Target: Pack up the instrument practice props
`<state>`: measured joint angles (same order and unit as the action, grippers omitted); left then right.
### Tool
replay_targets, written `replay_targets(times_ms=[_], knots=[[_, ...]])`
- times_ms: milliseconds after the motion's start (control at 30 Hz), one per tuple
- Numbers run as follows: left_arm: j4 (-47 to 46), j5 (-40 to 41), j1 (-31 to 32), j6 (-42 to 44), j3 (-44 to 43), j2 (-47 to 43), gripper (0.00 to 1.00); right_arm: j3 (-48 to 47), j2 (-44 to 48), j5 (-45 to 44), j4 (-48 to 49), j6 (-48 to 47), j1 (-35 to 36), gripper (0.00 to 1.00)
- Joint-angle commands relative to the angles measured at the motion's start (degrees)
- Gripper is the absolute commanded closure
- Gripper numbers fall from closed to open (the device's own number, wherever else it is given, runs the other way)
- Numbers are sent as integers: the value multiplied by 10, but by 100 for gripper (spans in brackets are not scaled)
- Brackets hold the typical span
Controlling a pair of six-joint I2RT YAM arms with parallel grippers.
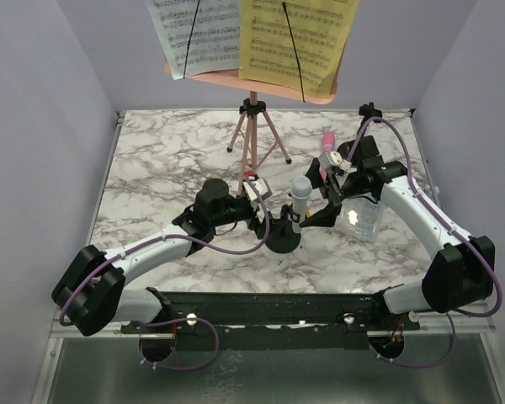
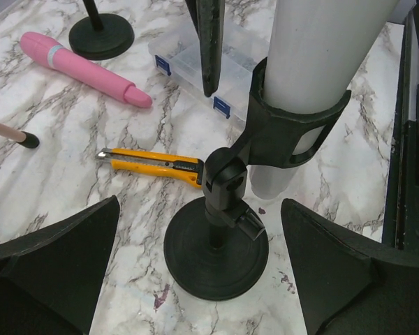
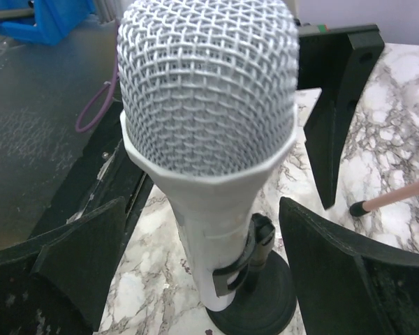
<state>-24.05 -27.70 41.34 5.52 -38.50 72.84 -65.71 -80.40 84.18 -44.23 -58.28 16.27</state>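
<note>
Seeing my left gripper (image 2: 199, 206) and right gripper (image 3: 202, 209) both spread open, gripping nothing: mic (image 3: 208, 91) head sits between the right jaws, its mount (image 2: 216, 255) base between the left jaws.

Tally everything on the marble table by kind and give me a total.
Pink music rack on pink tripod: 1
Sheet-music pages, white and yellow: 2
Toy microphones, pink and grey-white: 2
Black round-based mic mounts, near and far: 2
Yellow-and-black cutter: 1
Clear plastic box: 1
Total: 9
</note>
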Motion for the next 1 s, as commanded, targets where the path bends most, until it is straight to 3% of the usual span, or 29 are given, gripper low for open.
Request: replay_targets(times_ms=[0, 300, 767, 967], knots=[[-39, -53, -5, 6, -11, 21, 2, -19, -15, -5, -13, 5, 20, 9], [-61, -94, -5, -8, -33, 65, 6, -18, -23, -4, -15, -6, 20, 23], [-67, -125, -6, -32, -50, 110, 30, -6, -23, -3, -15, -17, 20, 36], [-66, -123, -6, -33, -52, 111, 34, -2, -23, -5, -15, -18, 20, 40]])
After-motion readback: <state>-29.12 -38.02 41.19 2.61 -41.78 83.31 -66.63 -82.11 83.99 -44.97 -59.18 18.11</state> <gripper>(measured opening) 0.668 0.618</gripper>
